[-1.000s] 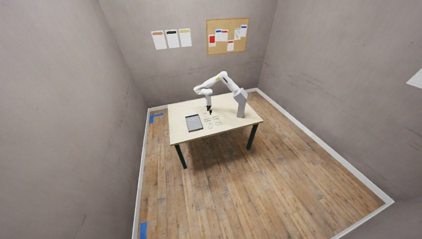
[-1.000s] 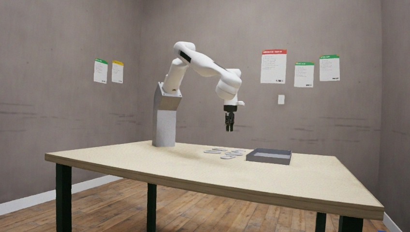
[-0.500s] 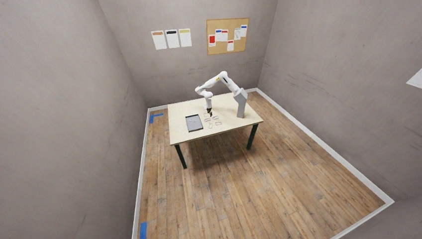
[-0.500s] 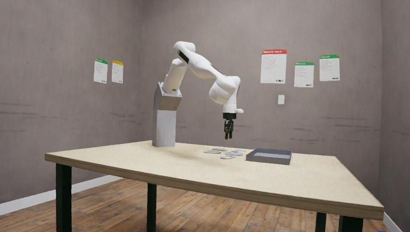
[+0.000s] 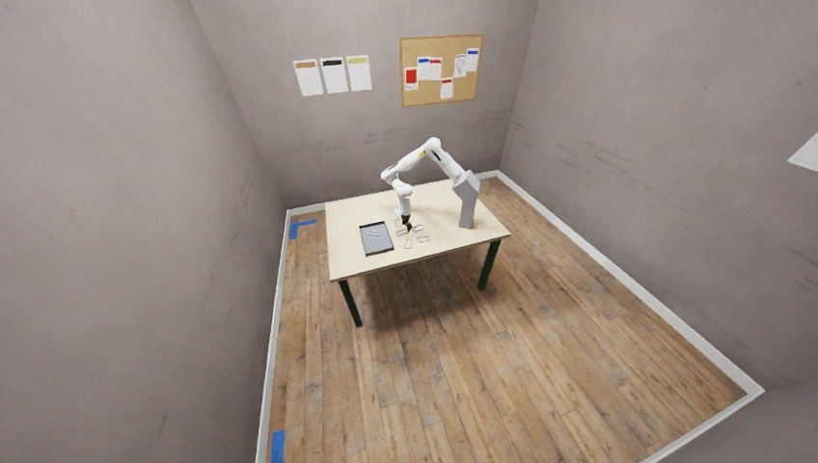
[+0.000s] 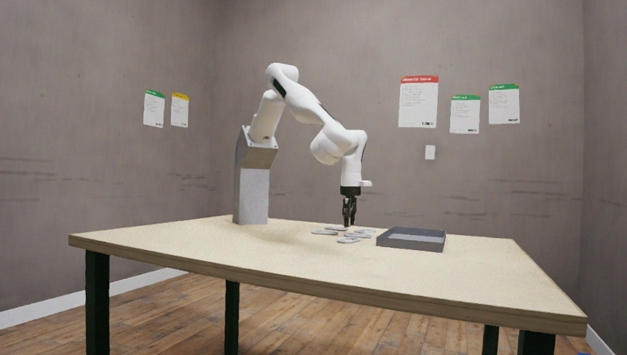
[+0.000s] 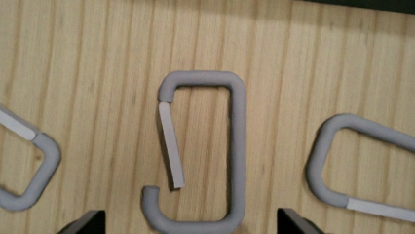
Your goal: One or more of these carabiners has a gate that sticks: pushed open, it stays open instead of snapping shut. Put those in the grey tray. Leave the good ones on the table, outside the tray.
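Wrist view, claw: I see two fingertips of the gripper point(image 5: 408, 229) point(image 6: 350, 223) point(image 7: 191, 224) at the lower edge, spread wide, with nothing pinched; the rest of each finger is cut off.
Open-gated carabiner: one, lying flat on the table point(image 5: 350, 258) point(image 6: 264, 254) point(image 7: 282, 29), outside the tray; its pale gate point(image 7: 171, 144) slants inward, its free end apart from the hook. The lower bend reaches the frame edge between the fingertips.
Neighbours: two, one to each side in that view, both cut off by the frame. The left carabiner point(image 7: 46, 171) shows its gate only in part; the right carabiner point(image 7: 317, 166) shows one end of its gate meeting the body, the other out of frame.
Carabiners on the table: five, counted from the top and exterior views, the open-gated one included; I cannot read gates at that scale.
Grey tray: one point(image 5: 379, 245) point(image 6: 409, 242) point(image 7: 370, 4), beside the group; only its dark edge enters the wrist view.
Tray contents: one carabiner point(image 5: 372, 231), visible from the top; its gate is too small to judge. The exterior view does not reveal it behind the tray wall.
Arm: one point(image 5: 404, 204) point(image 6: 303, 105), mounted on a grey pedestal point(image 5: 467, 212) point(image 6: 253, 197).
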Motion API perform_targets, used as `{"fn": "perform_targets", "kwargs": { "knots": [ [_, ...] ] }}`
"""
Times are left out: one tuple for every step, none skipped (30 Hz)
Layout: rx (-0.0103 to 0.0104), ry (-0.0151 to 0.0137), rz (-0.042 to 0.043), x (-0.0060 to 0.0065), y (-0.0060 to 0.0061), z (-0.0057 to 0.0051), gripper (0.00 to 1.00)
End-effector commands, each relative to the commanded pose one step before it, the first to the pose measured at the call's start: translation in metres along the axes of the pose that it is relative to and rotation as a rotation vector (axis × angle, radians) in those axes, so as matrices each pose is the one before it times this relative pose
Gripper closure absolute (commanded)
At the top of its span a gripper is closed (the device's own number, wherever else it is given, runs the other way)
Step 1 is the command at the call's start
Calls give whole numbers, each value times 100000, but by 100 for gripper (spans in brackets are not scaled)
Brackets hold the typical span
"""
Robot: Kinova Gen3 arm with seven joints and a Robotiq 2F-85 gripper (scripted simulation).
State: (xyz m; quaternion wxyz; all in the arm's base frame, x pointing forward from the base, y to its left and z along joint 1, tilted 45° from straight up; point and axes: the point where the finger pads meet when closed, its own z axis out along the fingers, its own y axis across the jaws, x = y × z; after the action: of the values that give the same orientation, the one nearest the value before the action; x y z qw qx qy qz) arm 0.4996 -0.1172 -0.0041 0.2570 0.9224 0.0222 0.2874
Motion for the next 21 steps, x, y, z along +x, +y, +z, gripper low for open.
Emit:
{"fn": "perform_targets", "kwargs": {
  "knots": [
    [-29,-185,251,-54,50,66,0],
    [0,0,0,0,0,0,0],
    [0,0,0,0,0,0,0],
    [41,196,-187,-2,-15,2432,0],
    [0,0,0,0,0,0,0],
    [0,0,0,0,0,0,0],
    [0,0,0,0,0,0,0],
    [0,0,0,0,0,0,0],
    [0,0,0,0,0,0,0],
    [0,0,0,0,0,0,0],
    [0,0,0,0,0,0,0],
    [0,0,0,0,0,0,0],
    [0,0,0,0,0,0,0],
    [0,0,0,0,0,0,0],
    [0,0,0,0,0,0,0],
    [0,0,0,0,0,0,0],
    [0,0,0,0,0,0,0],
    [0,0,0,0,0,0,0],
    [0,0,0,0,0,0,0],
    [0,0,0,0,0,0,0],
    [14,-160,174,34,37,361,0]
  ]
}}
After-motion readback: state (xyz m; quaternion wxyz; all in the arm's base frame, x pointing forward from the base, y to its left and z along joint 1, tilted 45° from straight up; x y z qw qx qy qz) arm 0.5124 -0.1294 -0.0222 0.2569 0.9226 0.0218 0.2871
